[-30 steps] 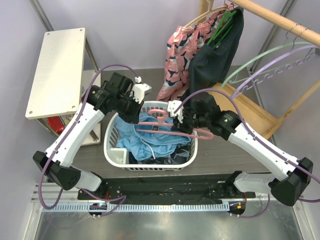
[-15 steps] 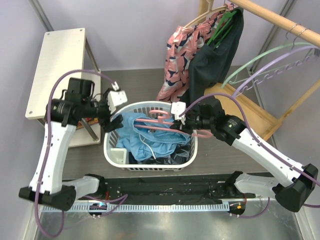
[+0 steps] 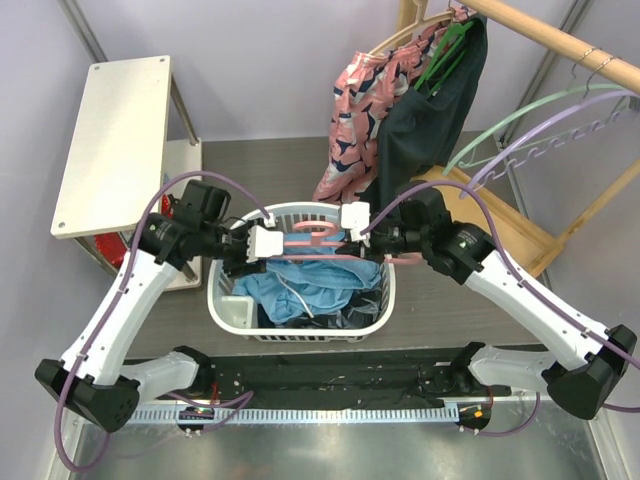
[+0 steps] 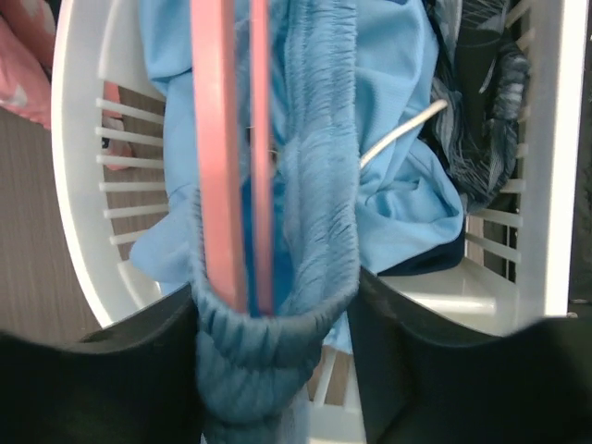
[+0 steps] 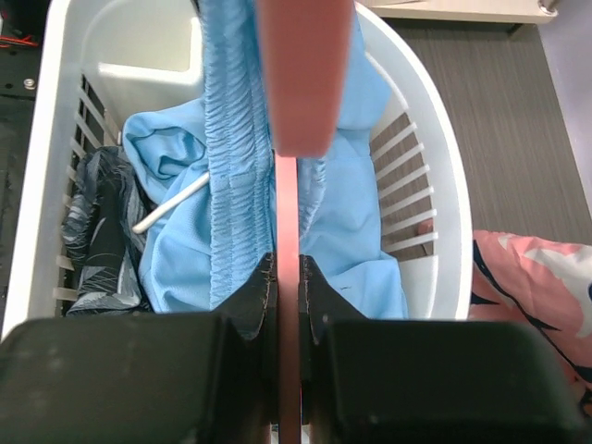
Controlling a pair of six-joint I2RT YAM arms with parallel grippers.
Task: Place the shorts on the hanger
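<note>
- Our right jaws were clamped on the thin bar of the hanger [image 5: 289,305], holding it level above the basket [image 3: 222,300].
- Our left jaws were closing on the bunched waistband of the shorts [image 4: 319,185], looped around the hanger's left end, apparently to thread it on.
- Fabric hid exactly where the left jaws were closing, and the hanger's hook was close up at the top of the right wrist view.
</note>
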